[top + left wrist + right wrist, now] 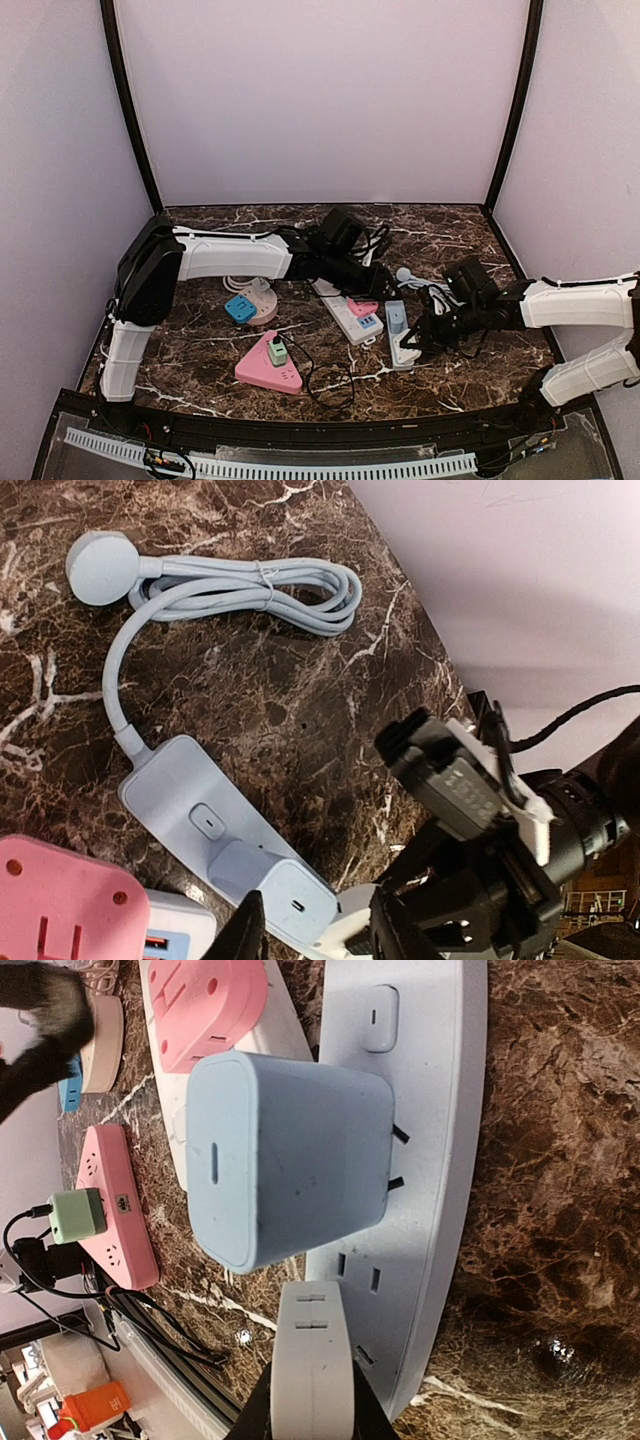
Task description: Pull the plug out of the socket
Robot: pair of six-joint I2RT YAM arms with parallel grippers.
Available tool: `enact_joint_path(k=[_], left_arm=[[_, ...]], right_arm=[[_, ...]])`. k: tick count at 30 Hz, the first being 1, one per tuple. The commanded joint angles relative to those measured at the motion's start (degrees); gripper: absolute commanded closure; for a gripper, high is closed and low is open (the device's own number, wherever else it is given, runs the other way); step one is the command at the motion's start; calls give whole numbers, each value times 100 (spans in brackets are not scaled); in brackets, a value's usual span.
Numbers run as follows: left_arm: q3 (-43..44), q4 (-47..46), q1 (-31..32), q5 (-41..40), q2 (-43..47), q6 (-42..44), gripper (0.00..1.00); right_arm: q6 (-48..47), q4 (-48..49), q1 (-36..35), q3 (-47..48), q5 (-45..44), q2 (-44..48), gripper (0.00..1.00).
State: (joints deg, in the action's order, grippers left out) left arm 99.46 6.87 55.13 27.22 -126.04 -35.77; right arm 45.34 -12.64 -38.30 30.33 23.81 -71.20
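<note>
Partly closed, my right gripper [312, 1360] is pinning the grey strip [430, 1110] at bottom centre. Blue plug [290, 1155] is sitting mid-frame, prongs partly showing. My left gripper [317, 932] is aimed at it, jaws half-wide. Grasping step; next needs firm clamp, straight pull.

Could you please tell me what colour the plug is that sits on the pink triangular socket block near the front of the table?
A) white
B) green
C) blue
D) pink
B: in the top view, the green plug stands on the upper corner of the pink triangular socket block.
</note>
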Motion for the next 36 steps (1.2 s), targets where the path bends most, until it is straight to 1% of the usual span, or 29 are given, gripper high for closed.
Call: enact_joint_path(k=[1,8,10,14,18,21,24,32,36], left_arm=[[335,-134,68,308,-348,-149,67],[429,-216,202,426,-569,-282,75],[415,-198,220,418,-585,-310,77],[438,-116,226,439,-571,-336,80],[436,-85,235,301,-399,-248,80],[584,87,227,100,-283,-85,80],[662,132,227,91,-226,-39,80],[548,-6,234,263,-184,-198,84],[404,-47,241,322,-179,-250,86]], right_arm=[[47,235,-98,-61,-254,-158,85],[141,262,-91,-150,-325,-164,85],[150,242,-98,-144,-331,-174,84],[159,186,-98,-141,-370,-139,76],[163,166,-96,-125,-380,-152,68],[162,121,-97,-117,-359,-137,65],[166,-7,-93,-111,-402,-22,62],[263,-291,-89,-197,-525,311,62],[256,-327,-83,-207,-483,389,64]])
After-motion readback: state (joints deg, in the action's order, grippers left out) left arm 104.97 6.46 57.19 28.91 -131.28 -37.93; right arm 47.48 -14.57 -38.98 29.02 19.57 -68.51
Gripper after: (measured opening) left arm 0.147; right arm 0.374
